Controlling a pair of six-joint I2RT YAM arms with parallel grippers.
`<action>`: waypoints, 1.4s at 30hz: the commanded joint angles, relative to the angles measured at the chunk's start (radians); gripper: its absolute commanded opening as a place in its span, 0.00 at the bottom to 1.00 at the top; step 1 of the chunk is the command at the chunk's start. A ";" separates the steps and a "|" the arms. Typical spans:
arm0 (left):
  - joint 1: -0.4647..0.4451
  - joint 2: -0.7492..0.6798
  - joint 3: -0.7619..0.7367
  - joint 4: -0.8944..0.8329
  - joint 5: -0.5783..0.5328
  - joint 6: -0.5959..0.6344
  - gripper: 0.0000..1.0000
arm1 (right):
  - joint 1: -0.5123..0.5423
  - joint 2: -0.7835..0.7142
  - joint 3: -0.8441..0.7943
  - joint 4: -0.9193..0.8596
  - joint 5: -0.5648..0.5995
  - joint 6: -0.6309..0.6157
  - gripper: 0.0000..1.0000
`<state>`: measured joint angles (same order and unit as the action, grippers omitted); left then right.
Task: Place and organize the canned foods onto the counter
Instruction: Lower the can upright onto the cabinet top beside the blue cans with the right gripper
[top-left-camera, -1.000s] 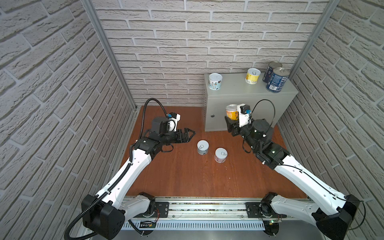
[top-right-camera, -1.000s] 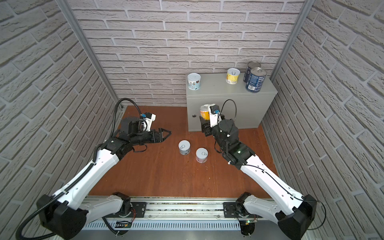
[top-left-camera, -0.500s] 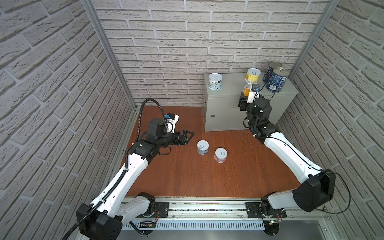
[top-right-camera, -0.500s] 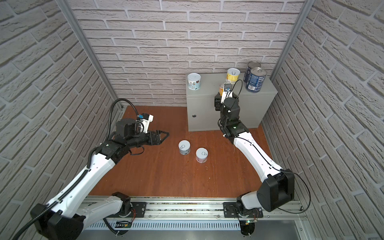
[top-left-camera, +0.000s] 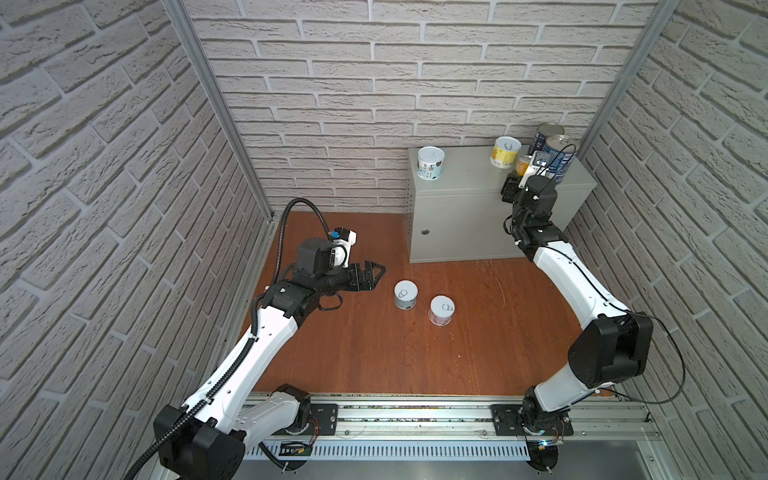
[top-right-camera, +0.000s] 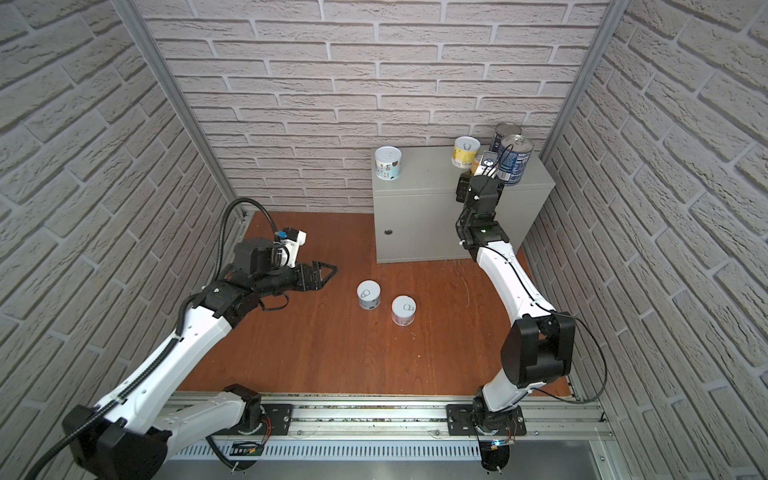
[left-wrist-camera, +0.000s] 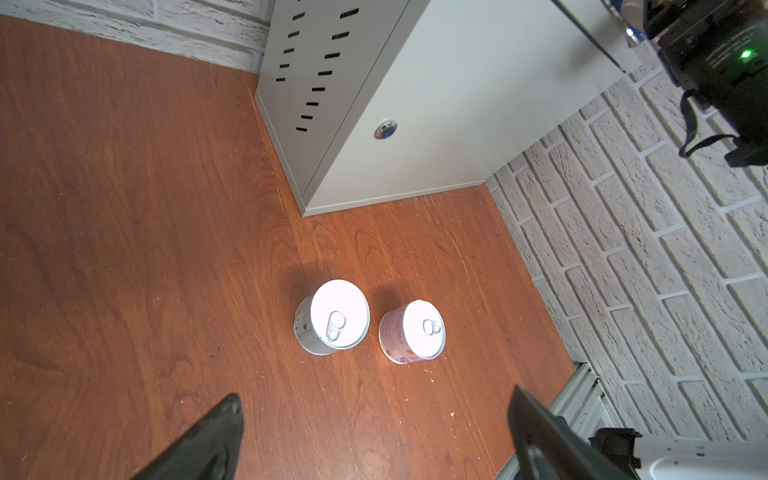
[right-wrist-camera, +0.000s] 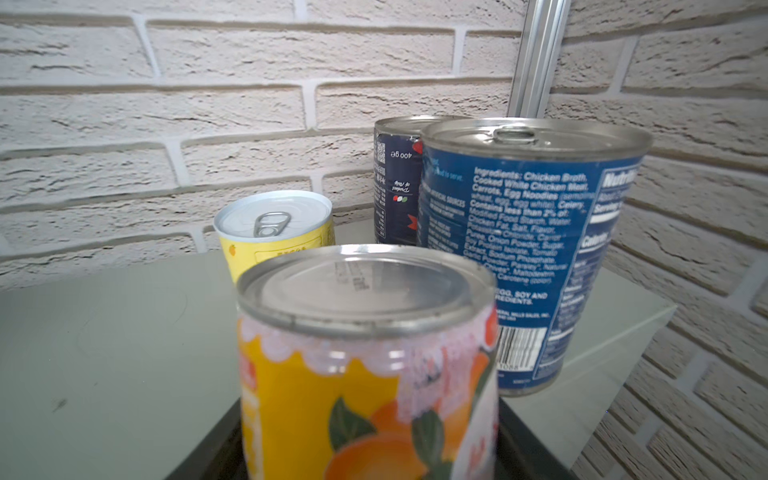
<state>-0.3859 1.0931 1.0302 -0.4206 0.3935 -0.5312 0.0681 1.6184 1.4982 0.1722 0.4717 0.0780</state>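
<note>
My right gripper (top-left-camera: 519, 172) is shut on an orange-labelled can (right-wrist-camera: 365, 374), held upright over the grey counter (top-left-camera: 465, 176) near its front edge. On the counter stand a white-labelled can (top-left-camera: 430, 163), a yellow can (top-left-camera: 506, 153) and two tall dark-blue cans (top-left-camera: 559, 160), the nearer one (right-wrist-camera: 528, 249) close beside the held can. Whether the held can rests on the top, I cannot tell. A grey can (left-wrist-camera: 332, 318) and a pink can (left-wrist-camera: 413, 332) stand on the wooden floor. My left gripper (left-wrist-camera: 376, 397) hangs open short of them, empty.
Brick walls close in the wooden floor (top-left-camera: 374, 353) on three sides. The counter (left-wrist-camera: 436, 124) stands in the back right corner, with a round lock on its door. A metal rail (top-left-camera: 415, 415) runs along the front edge.
The right arm has lifted the orange can from in front of the counter's door up over its top, beside the blue cans. The left gripper has barely shifted and stays open.
</note>
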 joint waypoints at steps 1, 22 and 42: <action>0.009 0.019 0.010 0.023 0.002 0.010 0.98 | -0.025 0.004 0.027 0.052 -0.075 0.048 0.56; -0.006 0.083 0.013 0.088 0.076 -0.052 0.98 | -0.059 0.028 0.046 -0.028 -0.476 0.085 0.96; -0.090 0.090 0.031 0.105 0.077 0.030 0.98 | -0.058 -0.293 -0.167 -0.118 -0.455 0.135 1.00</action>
<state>-0.4400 1.1927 1.0328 -0.3710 0.4763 -0.5579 0.0101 1.3983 1.3746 0.0376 0.0277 0.1825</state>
